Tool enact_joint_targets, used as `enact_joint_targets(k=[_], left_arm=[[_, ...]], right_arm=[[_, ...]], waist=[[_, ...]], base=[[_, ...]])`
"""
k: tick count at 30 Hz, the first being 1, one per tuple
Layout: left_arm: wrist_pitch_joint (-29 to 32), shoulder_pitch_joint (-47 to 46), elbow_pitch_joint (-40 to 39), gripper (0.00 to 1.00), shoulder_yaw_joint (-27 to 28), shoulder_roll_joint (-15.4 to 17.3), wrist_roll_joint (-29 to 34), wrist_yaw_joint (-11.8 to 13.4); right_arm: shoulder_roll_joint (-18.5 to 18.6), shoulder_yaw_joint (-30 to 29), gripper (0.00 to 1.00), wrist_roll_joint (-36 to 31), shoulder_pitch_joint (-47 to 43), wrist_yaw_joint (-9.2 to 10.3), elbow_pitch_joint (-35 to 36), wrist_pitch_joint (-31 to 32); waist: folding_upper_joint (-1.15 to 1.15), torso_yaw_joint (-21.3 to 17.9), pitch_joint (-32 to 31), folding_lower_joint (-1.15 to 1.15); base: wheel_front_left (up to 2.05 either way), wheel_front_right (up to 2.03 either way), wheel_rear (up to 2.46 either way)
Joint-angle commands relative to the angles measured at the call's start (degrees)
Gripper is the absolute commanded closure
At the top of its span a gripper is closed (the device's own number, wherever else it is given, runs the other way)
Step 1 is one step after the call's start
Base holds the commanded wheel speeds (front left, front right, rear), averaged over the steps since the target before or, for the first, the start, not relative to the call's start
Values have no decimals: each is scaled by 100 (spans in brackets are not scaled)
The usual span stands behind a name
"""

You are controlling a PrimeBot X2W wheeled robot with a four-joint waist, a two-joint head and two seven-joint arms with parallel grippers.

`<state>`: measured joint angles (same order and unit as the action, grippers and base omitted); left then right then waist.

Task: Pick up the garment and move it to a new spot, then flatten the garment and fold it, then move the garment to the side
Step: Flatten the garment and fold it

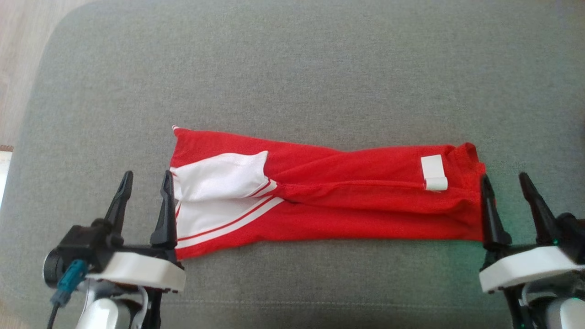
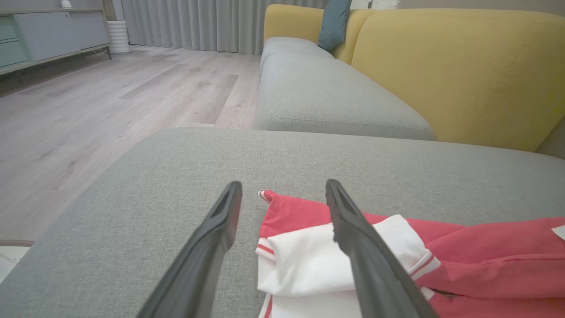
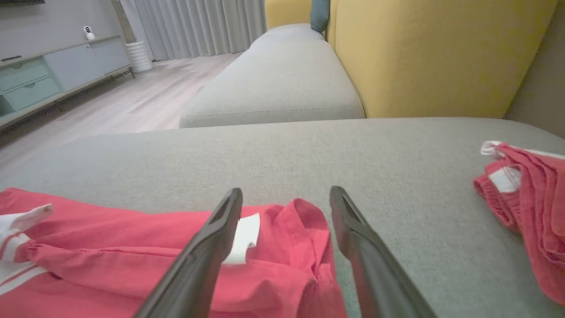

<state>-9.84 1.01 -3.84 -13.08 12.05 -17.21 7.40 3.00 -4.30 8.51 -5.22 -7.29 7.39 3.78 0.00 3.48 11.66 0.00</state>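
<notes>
The red garment [image 1: 329,192] lies flat on the grey cushion [image 1: 292,68], folded into one long strip. The strip runs sideways, from one gripper across to the other. The left gripper [image 1: 148,176] is wide open and holds nothing. Its inner finger sits just over the end of the strip with the white sleeve [image 1: 219,178], so the rest of the cloth lies to its right. The right gripper [image 1: 503,177] is wide open too, with nothing in it. Its inner finger is at the other end, the collar end with the white label [image 1: 433,171], so the cloth lies to its left. Each arm is close to its own end, and neither is nearer the middle. I think the next move is for the right one to pinch its own end and soon let go, while the left stays open. Far off to the right of the right gripper lies another red cloth [image 3: 525,185].
</notes>
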Motion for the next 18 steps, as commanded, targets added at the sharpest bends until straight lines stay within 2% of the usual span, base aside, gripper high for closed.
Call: enact_joint_targets(k=[1, 5, 10, 18], left_arm=[[-14, -220, -226, 0, 166, 98, 43, 7], [-69, -378, -202, 0, 110, 65, 25, -44], [-153, -545, -95, 0, 47, 21, 7, -103], [-248, -606, 23, 0, 43, 4, -16, -97]], right_arm=[[84, 23, 0, 41, 251, -20, 58, 57], [252, -138, 0, 76, 521, -20, -497, 190], [287, -128, 0, 128, 690, -20, -1228, 749], [139, -138, 0, 470, 547, -20, -1575, 1536]], waist=[[0, 29, 61, 0], [0, 116, 247, 0], [0, 233, 389, 0], [0, 304, 413, 0]], base=[[0, 0, 0], [0, 0, 0], [0, 0, 0], [0, 0, 0]])
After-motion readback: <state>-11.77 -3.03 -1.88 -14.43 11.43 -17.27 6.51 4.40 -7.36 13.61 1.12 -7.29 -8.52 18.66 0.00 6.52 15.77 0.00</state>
